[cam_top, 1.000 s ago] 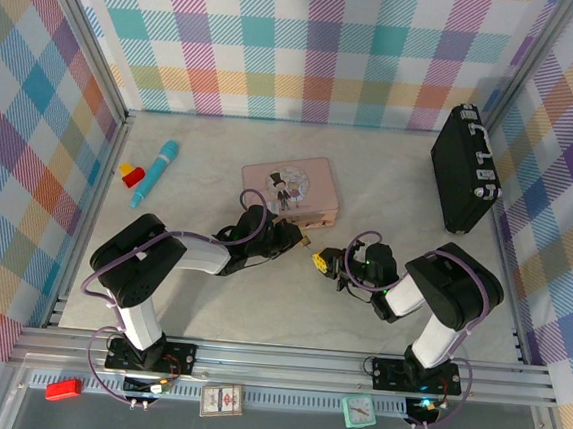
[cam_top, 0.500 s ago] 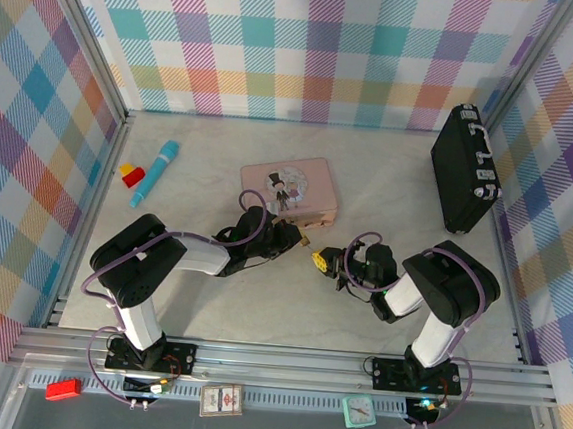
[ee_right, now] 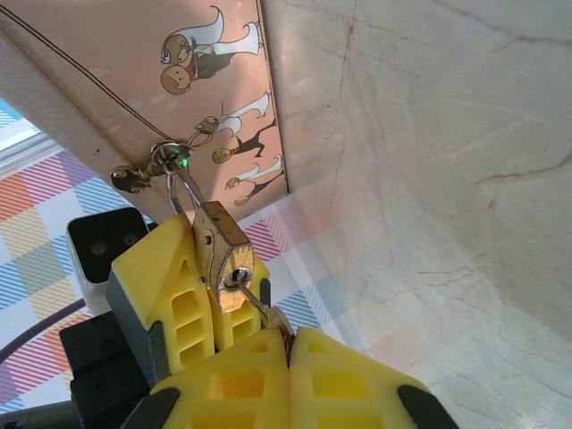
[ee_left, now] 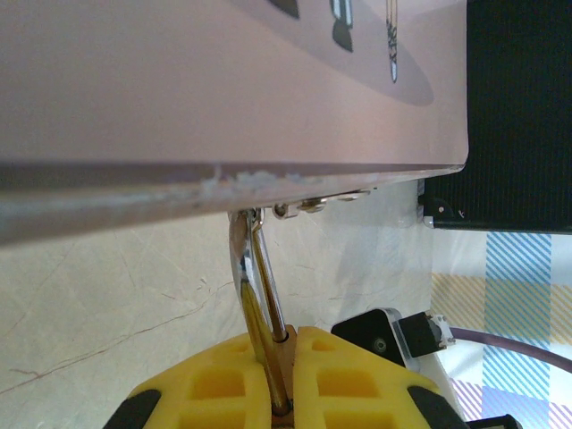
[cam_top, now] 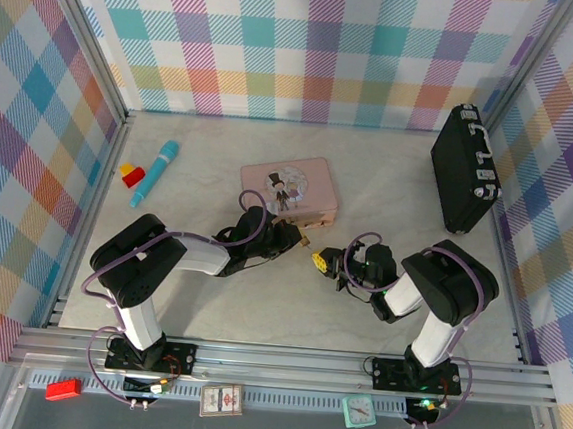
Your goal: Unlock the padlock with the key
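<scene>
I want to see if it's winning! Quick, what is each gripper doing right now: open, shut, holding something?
Left gripper: jaws shut on the padlock.
Right gripper: jaws shut on the key.

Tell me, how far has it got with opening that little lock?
Done: left gripper clamps the padlock, and the key seems seated in its keyhole. In hand: right gripper pinches the key. Left: turning it; the shackle is closed through the pink tin's hasp.

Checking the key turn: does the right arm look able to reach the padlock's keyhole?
Likely yes: the right end effector holds the key at the keyhole of the padlock, which faces it, nothing between.
</scene>
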